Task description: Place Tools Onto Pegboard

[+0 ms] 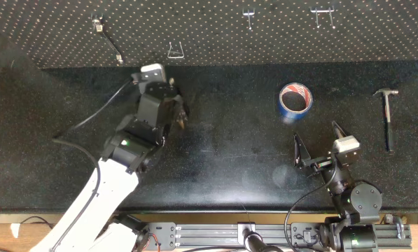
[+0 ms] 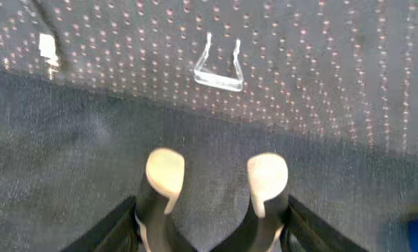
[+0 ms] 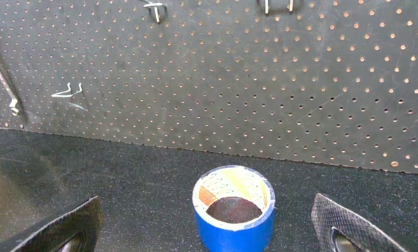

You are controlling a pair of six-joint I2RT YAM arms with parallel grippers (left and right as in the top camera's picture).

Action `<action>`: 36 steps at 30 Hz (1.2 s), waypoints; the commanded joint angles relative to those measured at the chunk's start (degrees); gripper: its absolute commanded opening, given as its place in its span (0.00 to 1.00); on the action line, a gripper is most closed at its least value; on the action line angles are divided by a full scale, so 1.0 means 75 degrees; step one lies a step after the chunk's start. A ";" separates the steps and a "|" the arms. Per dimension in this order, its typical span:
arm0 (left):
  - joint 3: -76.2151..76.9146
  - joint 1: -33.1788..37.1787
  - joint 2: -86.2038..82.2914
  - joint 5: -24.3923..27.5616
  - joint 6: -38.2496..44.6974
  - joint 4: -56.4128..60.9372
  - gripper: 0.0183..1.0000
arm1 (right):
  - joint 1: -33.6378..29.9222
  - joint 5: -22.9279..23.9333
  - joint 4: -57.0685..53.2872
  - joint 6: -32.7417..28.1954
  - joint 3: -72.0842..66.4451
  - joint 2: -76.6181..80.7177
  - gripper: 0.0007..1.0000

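Observation:
A blue tape roll stands on the black table right of centre, with a hammer lying farther right. My right gripper is open a little short of the tape roll, its fingers spread wider than the roll. My left gripper is open near the foot of the pegboard, with nothing between its cream pads. It faces a bare wire hook.
A slim dark tool hangs at the left of the pegboard. Bare hooks sit at the board's middle, upper middle and upper right. The left arm's cable trails across the table.

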 commanded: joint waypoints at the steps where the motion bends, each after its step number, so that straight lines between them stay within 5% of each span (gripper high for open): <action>1: -0.0073 0.0015 0.0329 -0.1565 0.1043 0.2506 0.01 | 0.0052 0.0012 -0.0044 0.0085 -0.0020 -0.0050 0.98; 8: -0.0073 0.0172 0.1177 -0.2247 0.3112 0.6076 0.01 | 0.0052 0.0012 -0.0044 0.0085 -0.0020 -0.0050 0.98; 36: -0.0073 0.0373 0.2256 -0.1463 0.2862 0.7189 0.01 | 0.0052 0.0012 -0.0044 0.0085 -0.0020 -0.0050 0.98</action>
